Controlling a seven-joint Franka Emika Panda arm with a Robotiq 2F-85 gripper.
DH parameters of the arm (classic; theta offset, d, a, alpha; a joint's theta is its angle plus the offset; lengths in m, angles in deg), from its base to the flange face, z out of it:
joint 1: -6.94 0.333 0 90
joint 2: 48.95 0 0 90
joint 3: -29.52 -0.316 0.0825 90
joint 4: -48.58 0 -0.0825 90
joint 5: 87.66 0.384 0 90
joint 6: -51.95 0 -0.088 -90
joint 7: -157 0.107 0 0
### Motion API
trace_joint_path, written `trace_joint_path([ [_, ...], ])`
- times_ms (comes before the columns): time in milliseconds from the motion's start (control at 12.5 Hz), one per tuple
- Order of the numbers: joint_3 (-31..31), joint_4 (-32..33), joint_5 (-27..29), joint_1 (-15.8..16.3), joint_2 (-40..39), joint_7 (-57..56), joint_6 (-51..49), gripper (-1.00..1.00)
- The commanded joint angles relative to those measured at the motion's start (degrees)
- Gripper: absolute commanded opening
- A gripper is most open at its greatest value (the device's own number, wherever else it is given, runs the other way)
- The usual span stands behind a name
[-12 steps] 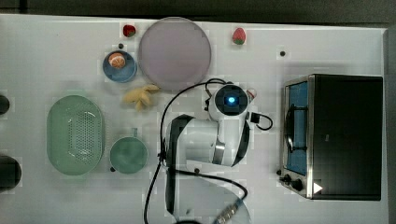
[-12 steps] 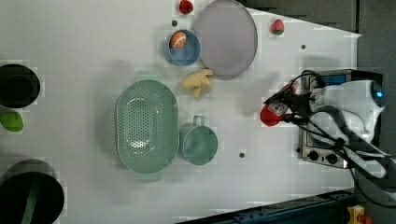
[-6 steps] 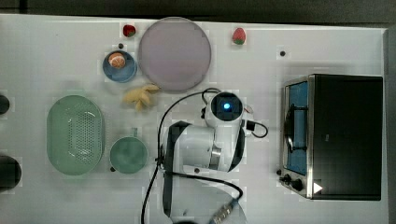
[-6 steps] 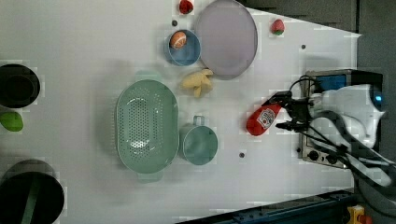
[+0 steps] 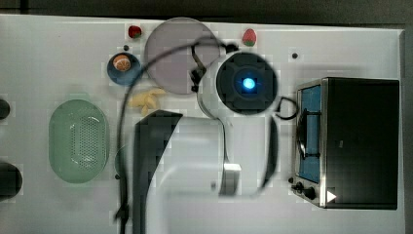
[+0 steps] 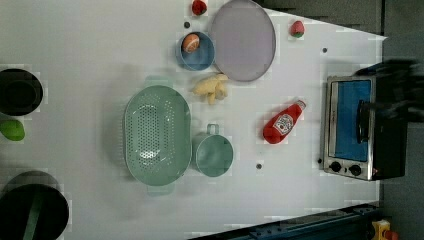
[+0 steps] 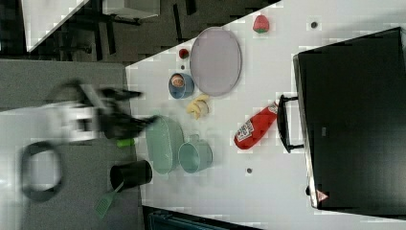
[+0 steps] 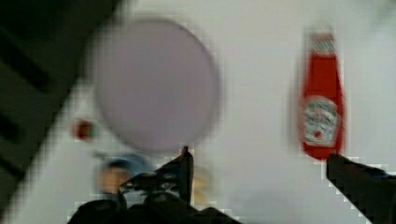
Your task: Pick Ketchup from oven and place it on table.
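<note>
The Ketchup (image 6: 283, 123), a red bottle with a white cap, lies on its side on the white table (image 6: 75, 50), its cap toward the oven (image 6: 357, 127). It also lies in front of the oven's handle in the right view (image 7: 255, 126). In the wrist view my gripper (image 8: 261, 172) is open, high above the table, its dark fingertips (image 8: 184, 168) wide apart with nothing between them. The Ketchup (image 8: 322, 98) lies far below, just off one finger. In the top view the arm (image 5: 246, 85) looms close and covers the bottle.
A lilac plate (image 6: 243, 39), a blue bowl (image 6: 196, 50), bananas (image 6: 212, 87), a green colander (image 6: 156, 135) and a teal mug (image 6: 213, 154) sit on the left view's left of the bottle. A strawberry (image 6: 297, 28) lies near the plate. Black pots (image 6: 19, 91) stand at the far edge.
The gripper carried the Ketchup away from the oven, laid it on the table and let go. The arm has since risen high, and the bottle stays lying flat.
</note>
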Motion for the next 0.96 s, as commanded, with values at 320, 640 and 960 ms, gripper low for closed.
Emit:
trace_joint_path([
  [320,1.4,-10.5,-5.4,-0.7,-0.9,4.0,-21.8,1.0],
  [640,1.3,-10.5,-5.4,-0.7,-1.3,4.0,-22.2,1.0],
  [960,1.3,-10.4,-5.4,-0.7,-1.8,4.0,-22.2,1.0],
])
